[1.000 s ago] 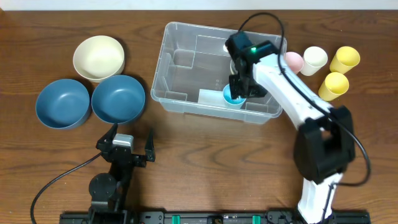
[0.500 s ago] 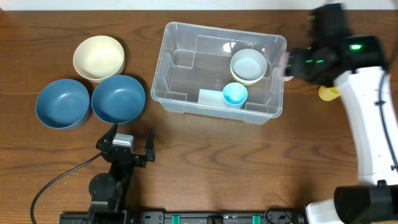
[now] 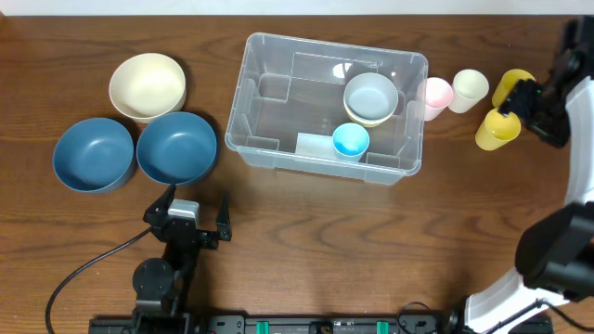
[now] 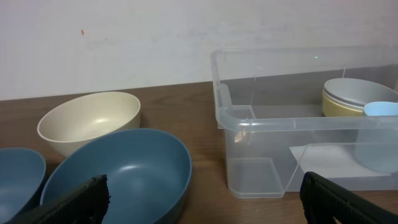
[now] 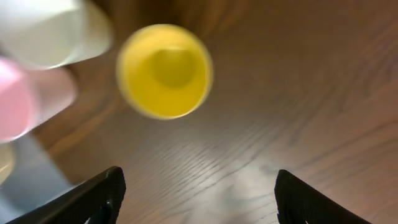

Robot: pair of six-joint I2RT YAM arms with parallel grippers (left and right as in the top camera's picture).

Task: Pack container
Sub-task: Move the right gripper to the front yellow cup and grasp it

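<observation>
Black fingers of the left pincer (image 3: pixel 194 209) stand spread and empty by the near edge of the bench (image 3: pixel 371 250), close to a blue bowl. Farther back, the container (image 3: pixel 278 116) lies mid-bench toward the far edge. It holds a pale bowl (image 3: pixel 371 96) and a blue cup (image 3: pixel 351 140) at its right end. By the right edge, the right pincer (image 5: pixel 199 180) hangs released, gripping nothing, above a yellow cup (image 5: pixel 165 71). The white cup (image 3: pixel 469 90) and pink cup (image 3: pixel 434 93) stand close beside it.

The likely trouble is that crowding: wide fingers descending off-centre could topple a neighbouring cup. A light cup pinched askew may also squirt free. Carried low, it could clip the container's thick rim, or land tilted on the bowl.
</observation>
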